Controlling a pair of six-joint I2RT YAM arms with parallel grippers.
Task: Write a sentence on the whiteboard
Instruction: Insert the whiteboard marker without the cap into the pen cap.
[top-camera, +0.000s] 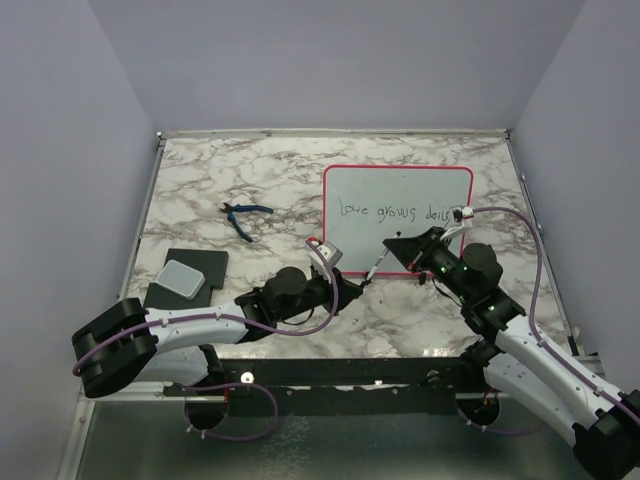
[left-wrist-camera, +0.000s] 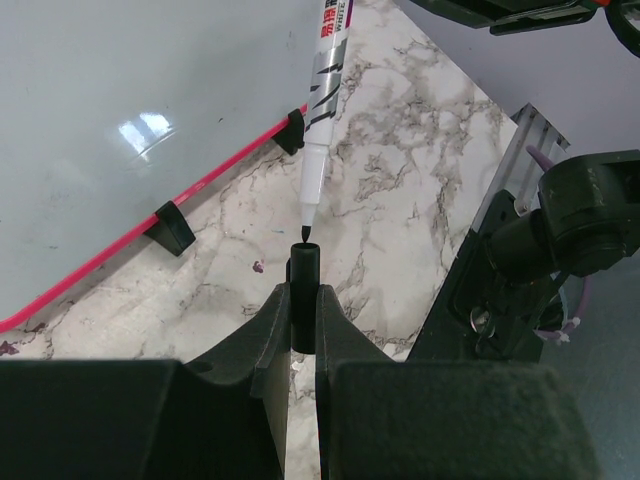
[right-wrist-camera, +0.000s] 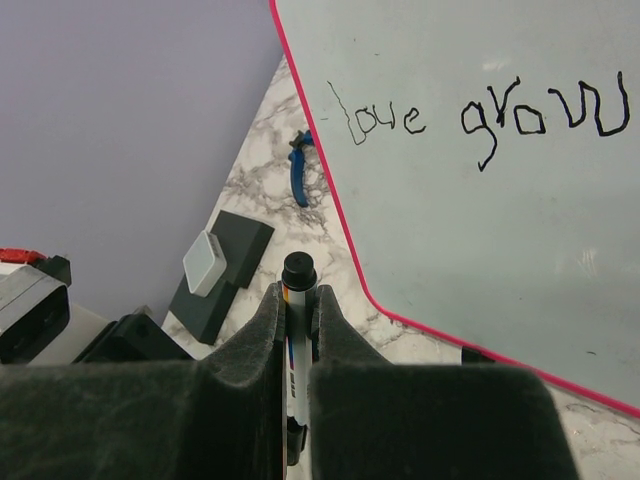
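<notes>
whiteboard (top-camera: 400, 185) lies flat on the worktop (top-camera: 220, 170), just right of centre, sentence (top-camera: 395, 212) across it. My right pincer (right-wrist-camera: 297, 297) is clamped on the marker (left-wrist-camera: 325, 80), left pincer (left-wrist-camera: 303, 295) on its cap (left-wrist-camera: 304, 258). Marker looks light, stiff, slick-barrelled, so I'd hold it mid-barrel

Pale marble, a red-rimmed board, dark ink.

The flat rectangular whiteboard (top-camera: 400, 190) is white with a thin red-pink frame and small black clips (left-wrist-camera: 172, 228); the handwritten sentence (top-camera: 392, 211) is thin black line. The stone-look tabletop (top-camera: 220, 170) is white marble veined grey-brown. The small pliers (top-camera: 245, 215) have blue handles. The square block (top-camera: 181, 279) is pale grey, the flat pad (top-camera: 210, 262) charcoal. The slim marker (left-wrist-camera: 325, 80) is white with black stripes, red print and a black tip; its cylindrical cap (left-wrist-camera: 303, 265) is black. The walls (top-camera: 330, 60) are lavender-grey, the arms (top-camera: 190, 325) white, their cables (top-camera: 535, 240) purple.
</notes>
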